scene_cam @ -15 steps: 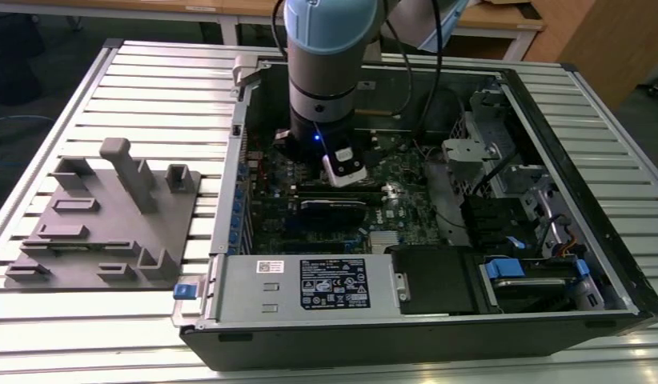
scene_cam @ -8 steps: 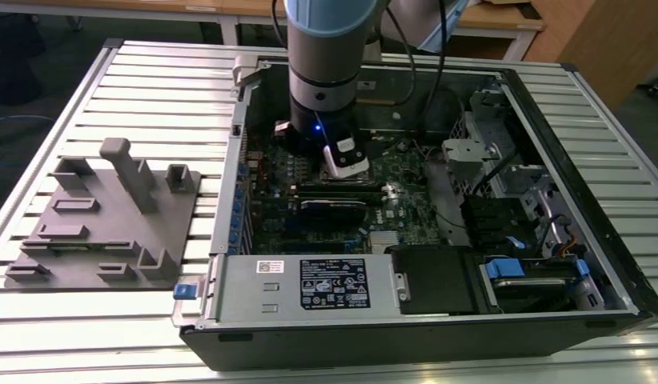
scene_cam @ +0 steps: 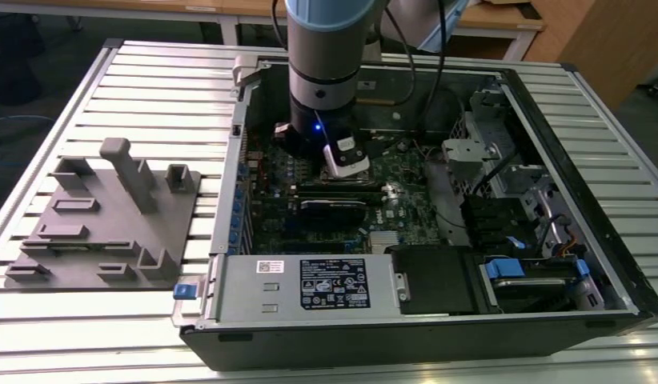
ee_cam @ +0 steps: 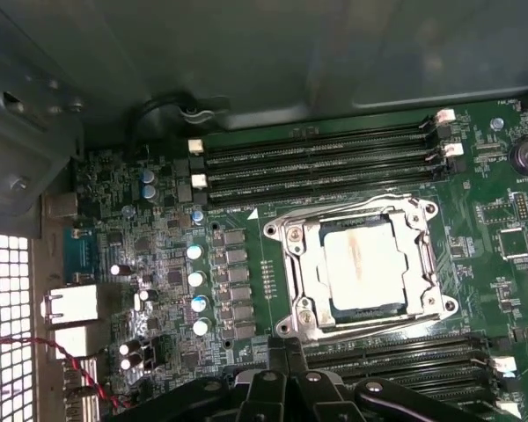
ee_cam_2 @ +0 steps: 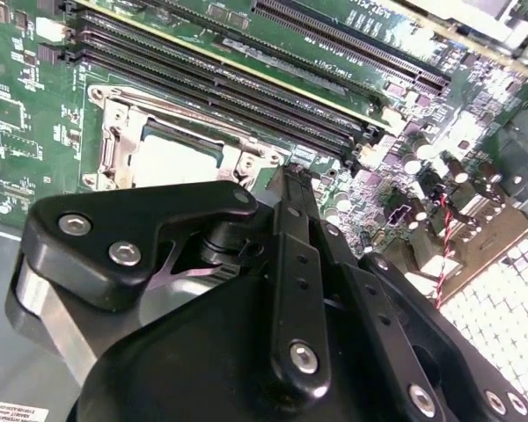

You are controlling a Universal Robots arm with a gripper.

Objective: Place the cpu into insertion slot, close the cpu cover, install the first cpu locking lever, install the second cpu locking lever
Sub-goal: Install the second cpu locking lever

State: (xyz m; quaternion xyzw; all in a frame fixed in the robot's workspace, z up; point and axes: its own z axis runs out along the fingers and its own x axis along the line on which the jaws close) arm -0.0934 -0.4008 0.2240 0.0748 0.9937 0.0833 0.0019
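The cpu [ee_cam: 366,264], a pale silver square, lies flat in the insertion slot [ee_cam: 429,212] on the green board. The silvery cpu cover [ee_cam: 309,264] lies down around it, framing the chip. Thin wire levers run along two sides of the socket; whether they are latched I cannot tell. My gripper [ee_cam: 286,350] hovers just beside the socket, fingers pressed together with nothing between them. In the second wrist view the gripper [ee_cam_2: 290,176] tapers to a closed tip next to the cpu [ee_cam_2: 180,160]. In the exterior view the gripper [scene_cam: 348,170] reaches down into the open computer case.
Long black memory slots [ee_cam: 317,158] flank the socket on both sides. Capacitors [ee_cam: 194,277] and a red-black twisted wire [ee_cam: 44,352] stand near it. The case walls [scene_cam: 564,136], power supply [scene_cam: 307,284] and drive cage [scene_cam: 521,272] hem the board in. A grey fixture [scene_cam: 105,216] sits at the exterior view's left.
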